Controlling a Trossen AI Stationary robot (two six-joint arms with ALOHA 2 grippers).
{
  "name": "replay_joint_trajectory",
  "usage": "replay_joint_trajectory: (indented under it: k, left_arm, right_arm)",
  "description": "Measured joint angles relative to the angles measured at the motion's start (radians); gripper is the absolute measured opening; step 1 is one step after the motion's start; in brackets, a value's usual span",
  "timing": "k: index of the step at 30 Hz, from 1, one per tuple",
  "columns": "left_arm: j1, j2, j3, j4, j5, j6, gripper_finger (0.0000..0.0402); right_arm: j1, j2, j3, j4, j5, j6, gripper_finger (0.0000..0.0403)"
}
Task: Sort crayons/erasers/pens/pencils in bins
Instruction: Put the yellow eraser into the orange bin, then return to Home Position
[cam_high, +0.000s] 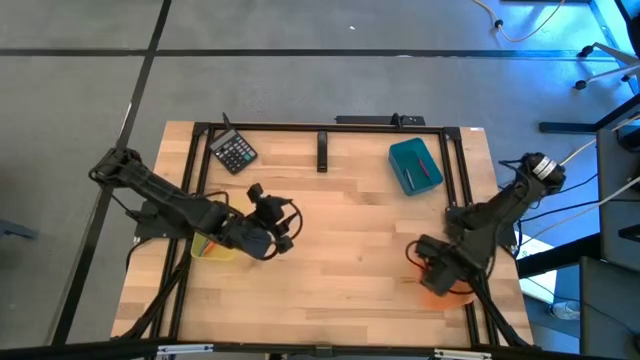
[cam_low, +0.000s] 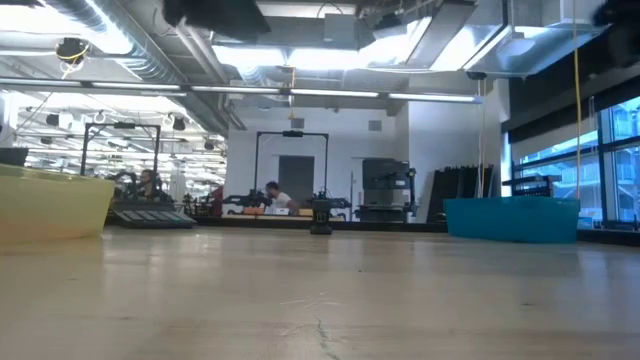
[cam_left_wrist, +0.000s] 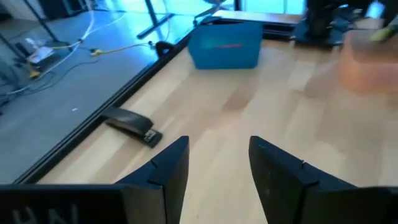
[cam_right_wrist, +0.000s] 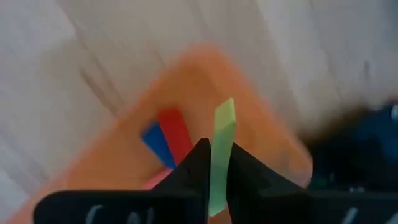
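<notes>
The right hand (cam_right_wrist: 214, 163) is pinched narrow on a yellow-green eraser (cam_right_wrist: 221, 149), a short block standing up between its two dark fingers. It hangs directly over the orange bin (cam_right_wrist: 205, 81), which sits on the counter (cam_high: 340, 260) near the front right corner. The block is held above the tub, not yet inside it, so this looks like the moment just before a drop. A red eraser (cam_right_wrist: 176, 135) and a blue eraser (cam_right_wrist: 157, 143) already lie side by side on the bin's floor, with a sliver of pink showing beside them, partly hidden by the fingers. That suggests this tub is the one collecting erasers.

From above, the right arm covers most of the orange bin (cam_high: 437, 290), leaving only an edge in sight.

The left hand (cam_left_wrist: 216, 167) is partly open and holds nothing, with bare wood visible between its fingers. It hovers over the left middle of the counter, just beside the yellow bin (cam_high: 213, 247), which the left arm partly hides.

Further out, the teal bin (cam_high: 415, 165) stands toward the back right with thin sticks inside. A black calculator (cam_high: 234, 152) lies at the back left, and a dark stapler (cam_high: 322, 152) lies between them near the back edge.
</notes>
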Motion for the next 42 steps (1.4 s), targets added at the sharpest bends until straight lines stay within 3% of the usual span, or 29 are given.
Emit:
replay_joint_trajectory:
  k: [4,9,18,21,23,26,29,34,37,42]
  left_arm:
    - [0.057,-0.004,-0.006,0.016,0.052,0.035,0.0158]
    - [0.116,-0.029,-0.007,0.026,0.075,0.095,0.0158]
    - [0.079,-0.131,-0.007,0.141,0.031,0.272,0.0158]
    - [0.066,-0.162,-0.027,0.162,0.001,0.304,0.0158]
    - [0.064,-0.184,-0.082,0.261,0.000,0.329,0.0158]
    - [0.064,-0.208,-0.213,0.513,0.112,0.408,0.0158]
    - [0.066,-0.222,-0.334,0.721,0.218,0.491,0.0158]
    - [0.072,-0.286,-0.444,0.845,0.281,0.616,0.0158]
    - [0.109,-0.348,-0.513,0.904,0.343,0.709,0.0158]
    - [0.262,-0.426,-0.694,1.128,0.611,0.680,0.0158]
  right_arm:
    - [0.062,-0.001,0.000,-0.002,-0.079,0.055,0.0037]
    - [0.084,0.000,-0.017,-0.013,-0.086,0.075,0.0060]
    - [0.051,-0.027,-0.022,-0.034,-0.071,-0.068,0.0202]
    - [0.036,-0.056,-0.003,-0.012,0.056,-0.198,0.0234]
    - [0.021,-0.090,0.012,0.063,0.205,-0.319,0.0242]
    - [-0.021,-0.168,0.014,0.227,0.431,-0.525,0.0242]
    - [-0.075,-0.254,0.001,0.426,0.524,-0.758,0.0233]
    - [-0.182,-0.389,-0.054,0.692,0.461,-1.101,0.0213]
    - [-0.261,-0.478,-0.160,0.906,0.391,-1.252,0.0202]
    - [-0.416,-0.608,-0.378,1.244,0.093,-1.360,0.0185]
